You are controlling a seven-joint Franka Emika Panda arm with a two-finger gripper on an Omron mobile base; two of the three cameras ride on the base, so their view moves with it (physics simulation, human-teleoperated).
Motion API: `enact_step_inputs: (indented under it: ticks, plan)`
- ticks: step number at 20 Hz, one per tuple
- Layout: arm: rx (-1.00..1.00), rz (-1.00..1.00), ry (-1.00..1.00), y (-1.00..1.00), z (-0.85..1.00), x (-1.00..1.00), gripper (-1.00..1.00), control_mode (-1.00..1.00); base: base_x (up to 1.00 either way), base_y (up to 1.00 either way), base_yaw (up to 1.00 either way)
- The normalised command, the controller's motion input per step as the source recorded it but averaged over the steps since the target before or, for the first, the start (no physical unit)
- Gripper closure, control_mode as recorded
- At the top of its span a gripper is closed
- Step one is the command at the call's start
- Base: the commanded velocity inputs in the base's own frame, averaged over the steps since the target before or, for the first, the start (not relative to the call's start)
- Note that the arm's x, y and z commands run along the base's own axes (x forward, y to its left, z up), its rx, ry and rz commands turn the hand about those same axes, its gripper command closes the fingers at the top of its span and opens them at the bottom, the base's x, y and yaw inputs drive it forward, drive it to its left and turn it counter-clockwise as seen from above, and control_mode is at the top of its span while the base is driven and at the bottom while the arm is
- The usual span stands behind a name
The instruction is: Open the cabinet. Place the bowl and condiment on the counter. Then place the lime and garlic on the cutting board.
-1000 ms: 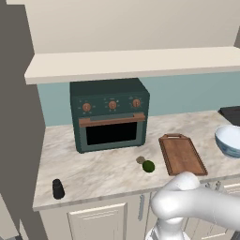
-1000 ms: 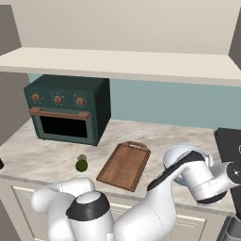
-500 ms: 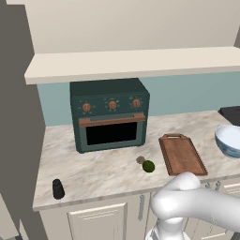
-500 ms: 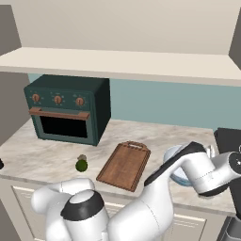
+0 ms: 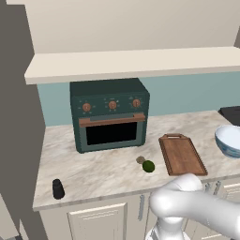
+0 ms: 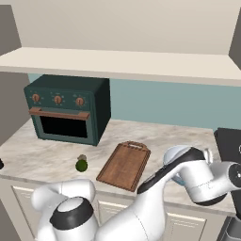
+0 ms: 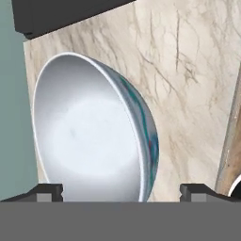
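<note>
The white bowl (image 7: 89,136) with its blue patterned outside (image 5: 229,140) rests on the beige counter (image 5: 103,171) at the far right. My gripper (image 7: 121,192) is open just over the bowl's near rim, its fingertips (image 7: 47,191) wide apart and holding nothing. The brown cutting board (image 5: 182,154) lies bare left of the bowl. The green lime (image 5: 148,166) and the tan garlic (image 5: 140,160) sit together on the counter left of the board. At the counter's front left corner stands the black condiment (image 5: 58,188). The cabinet's cream bottom (image 5: 136,63) hangs above; its doors are out of view.
A dark green toaster oven (image 5: 110,114) stands against the teal wall behind the lime. A black stovetop (image 6: 229,143) borders the counter on the right, close to the bowl. My white arm (image 6: 188,179) covers most of the bowl in the right base view.
The wrist has turned slightly beside the bowl. The bowl, lime, garlic and condiment stay where they were.
</note>
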Motion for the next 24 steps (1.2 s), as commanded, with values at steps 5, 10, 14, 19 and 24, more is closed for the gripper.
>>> enact_step_inputs:
  ticks: [5, 10, 14, 19, 24]
  plan:
    - [-0.04, -0.04, -0.05, 0.51, 0.18, -0.23, -1.0, -1.0, 0.0, 0.0, 0.0]
    - [-0.06, -0.05, 0.0, 0.46, 0.4, -0.37, -1.0, -1.0, 0.0, 0.0, 0.0]
    - [-0.08, -0.04, 0.0, 0.45, 0.35, -0.41, -1.0, -1.0, 0.0, 0.0, 0.0]
    - [-0.13, 0.0, 0.0, 0.64, 0.11, -0.14, -1.0, -1.0, 0.0, 0.0, 0.0]
    - [-0.16, 0.0, 0.0, 0.7, 0.0, 0.0, -1.0, -1.0, 0.0, 0.0, 0.0]
